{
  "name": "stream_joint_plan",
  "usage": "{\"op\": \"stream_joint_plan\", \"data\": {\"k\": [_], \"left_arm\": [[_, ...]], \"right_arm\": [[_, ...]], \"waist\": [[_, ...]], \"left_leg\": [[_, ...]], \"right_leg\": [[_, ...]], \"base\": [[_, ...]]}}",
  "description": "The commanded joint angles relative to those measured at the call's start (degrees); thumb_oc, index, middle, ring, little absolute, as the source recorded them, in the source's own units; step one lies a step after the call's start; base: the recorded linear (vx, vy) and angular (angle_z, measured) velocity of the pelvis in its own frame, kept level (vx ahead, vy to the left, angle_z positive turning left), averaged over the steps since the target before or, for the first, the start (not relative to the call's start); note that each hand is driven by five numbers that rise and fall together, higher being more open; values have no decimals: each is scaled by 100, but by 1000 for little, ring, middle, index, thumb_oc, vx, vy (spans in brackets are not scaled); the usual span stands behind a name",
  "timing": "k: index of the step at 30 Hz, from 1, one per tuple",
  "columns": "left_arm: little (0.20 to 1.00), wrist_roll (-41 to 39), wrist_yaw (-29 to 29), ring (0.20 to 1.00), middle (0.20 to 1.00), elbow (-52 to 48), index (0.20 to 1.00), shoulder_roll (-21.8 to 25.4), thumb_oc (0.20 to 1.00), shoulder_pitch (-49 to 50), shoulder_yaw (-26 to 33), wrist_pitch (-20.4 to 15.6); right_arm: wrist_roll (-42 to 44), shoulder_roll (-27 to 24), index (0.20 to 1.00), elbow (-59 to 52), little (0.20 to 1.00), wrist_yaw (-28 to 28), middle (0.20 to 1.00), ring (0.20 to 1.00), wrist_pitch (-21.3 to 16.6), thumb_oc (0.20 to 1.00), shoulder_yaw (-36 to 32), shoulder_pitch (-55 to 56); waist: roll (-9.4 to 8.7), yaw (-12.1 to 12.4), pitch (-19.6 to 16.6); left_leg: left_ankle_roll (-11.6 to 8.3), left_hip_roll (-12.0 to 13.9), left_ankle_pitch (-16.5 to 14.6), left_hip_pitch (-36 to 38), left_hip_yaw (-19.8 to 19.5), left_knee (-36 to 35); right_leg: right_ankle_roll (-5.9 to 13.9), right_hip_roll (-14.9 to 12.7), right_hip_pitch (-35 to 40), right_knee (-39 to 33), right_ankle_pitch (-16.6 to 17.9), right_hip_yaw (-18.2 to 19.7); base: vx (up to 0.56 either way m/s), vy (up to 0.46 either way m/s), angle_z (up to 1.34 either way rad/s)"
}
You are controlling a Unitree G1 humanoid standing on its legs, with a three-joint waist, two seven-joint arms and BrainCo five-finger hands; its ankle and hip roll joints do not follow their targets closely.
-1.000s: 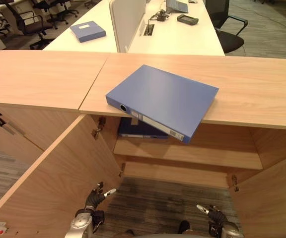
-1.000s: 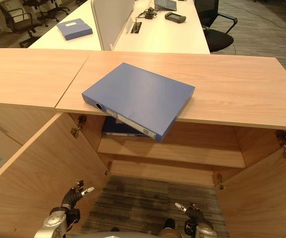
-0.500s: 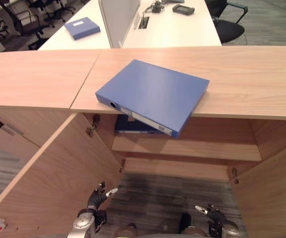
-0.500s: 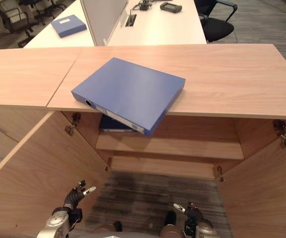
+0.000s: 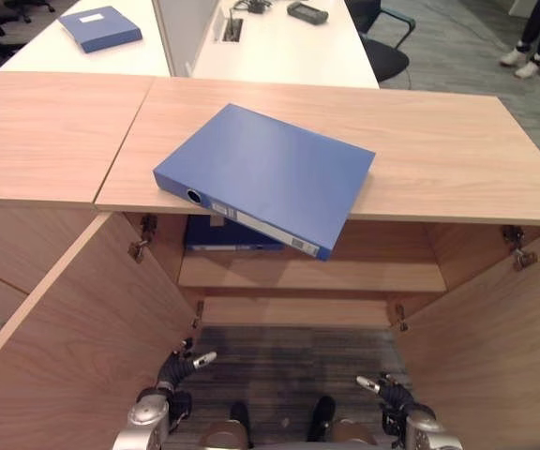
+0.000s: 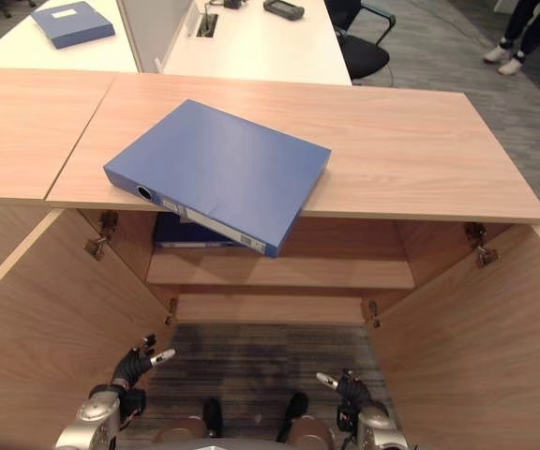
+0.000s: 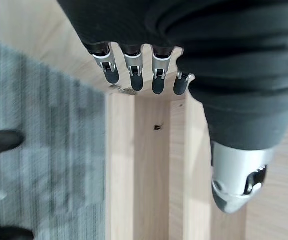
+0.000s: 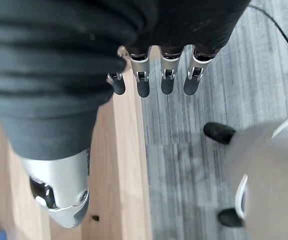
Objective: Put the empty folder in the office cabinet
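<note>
Your left hand [image 5: 178,367] hangs low at your left side, fingers [image 7: 134,75] straight and relaxed, thumb held apart, holding nothing. Your right hand [image 5: 389,394] hangs low at your right side in the same pose: fingers [image 8: 166,75] loosely extended in a row, thumb off to the side, empty. Both wrists point the fingers forward and slightly inward, and the two hands are well apart.

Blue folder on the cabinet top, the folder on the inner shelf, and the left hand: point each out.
Blue folder [image 5: 270,173], left eye view, top cover.
Shelf folder [image 5: 223,236], left eye view, visible cover.
Left hand [image 5: 174,367], left eye view, fingers.
</note>
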Motion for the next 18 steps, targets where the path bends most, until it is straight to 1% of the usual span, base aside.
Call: {"op": "stream_joint_plan", "data": {"k": [1,3,4,5,6,7,8,9,10,12,13,16,17,18], "left_arm": [[1000,90,63,1000,1000,-262,1000,33,1000,-17,203,-207],[1000,60,57,1000,1000,-248,1000,71,1000,15,240,-226],[1000,53,67,1000,1000,-246,1000,91,1000,4,231,-233],[1000,106,96,1000,1000,-214,1000,103,1000,-14,209,-234],[1000,117,98,1000,1000,-243,1000,108,1000,-7,209,-262],[1000,151,102,1000,1000,-237,1000,108,1000,-21,209,-283],[1000,142,112,1000,1000,-155,1000,55,1000,-18,229,-290],[1000,142,112,1000,1000,-155,1000,54,1000,-17,229,-290],[1000,116,128,1000,1000,-131,1000,38,1000,-19,245,-292],[1000,35,135,1000,1000,-123,1000,-14,1000,-1,280,-306],[1000,-7,146,1000,1000,-128,1000,-65,1000,15,282,-323],[1000,5,145,1000,1000,-120,1000,-113,1000,23,269,-321],[1000,0,155,1000,1000,-105,1000,-149,1000,36,271,-322],[1000,0,155,1000,1000,-105,1000,-150,1000,37,270,-322]], "right_arm": [[-109,-14,1000,-239,1000,18,1000,1000,-54,1000,-52,-71],[-46,10,1000,-279,1000,-8,1000,1000,-73,1000,-124,-26],[-32,16,1000,-298,1000,-9,1000,1000,-75,1000,-137,-10],[-52,2,1000,-326,1000,-4,1000,1000,-74,1000,-131,13],[-28,9,1000,-338,1000,12,1000,1000,-63,1000,-119,35],[-28,18,1000,-318,1000,16,1000,1000,-75,1000,-98,63],[-62,20,1000,-270,1000,15,1000,1000,-70,1000,-75,79],[-62,20,1000,-269,1000,16,1000,1000,-70,1000,-75,79],[-85,1,1000,-227,1000,21,1000,1000,-57,1000,-58,64],[-132,-24,1000,-225,1000,41,1000,1000,-52,1000,-23,91],[-165,-65,1000,-249,1000,45,1000,1000,-65,1000,5,117],[-163,-99,1000,-233,1000,40,1000,1000,-69,1000,-5,118],[-112,-119,1000,-221,1000,19,1000,1000,-81,1000,-51,140],[-111,-120,1000,-221,1000,19,1000,1000,-81,1000,-51,141]], "waist": [[116,87,40],[119,149,10],[88,143,-3],[51,108,-28],[-3,65,-90],[-53,84,-167],[-107,145,-274],[-106,141,-279],[-91,147,-315],[-75,163,-360],[-60,175,-385],[-23,152,-387],[3,139,-404],[8,134,-402]], "left_leg": [[-310,173,-327,105,-425,131],[-365,225,-353,118,-438,74],[-408,217,-340,97,-498,28],[-442,190,-332,81,-602,2],[-483,154,-323,90,-652,-18],[-509,128,-319,76,-645,-58],[-572,126,-291,100,-589,-114],[-572,127,-287,97,-592,-120],[-614,174,-243,88,-597,-144],[-691,260,-167,90,-637,-228],[-768,337,-109,104,-669,-291],[-830,411,-52,125,-708,-338],[-892,484,-7,143,-729,-383],[-896,489,-5,148,-734,-388]], "right_leg": [[531,-486,68,961,22,71],[531,-1014,295,618,115,-14],[498,-1139,429,368,145,8],[456,-1123,506,36,108,234],[459,-1008,564,-350,43,649],[466,-927,688,-702,-59,830],[516,-924,819,-987,80,701],[516,-921,823,-1001,90,694],[519,-887,837,-1079,113,636],[493,-770,968,-1298,17,554],[465,-678,1107,-1446,-81,424],[426,-590,1214,-1585,-149,338],[394,-495,1305,-1712,-217,259],[391,-488,1315,-1719,-216,252]], "base": [[36,-94,5],[29,-122,6],[66,-169,-1],[114,-167,7],[133,-169,11],[117,-197,16],[63,-143,17],[46,-144,14],[40,-106,-7],[63,-166,-16],[49,-161,-3],[21,-97,12],[20,-101,5],[26,-90,0]]}}
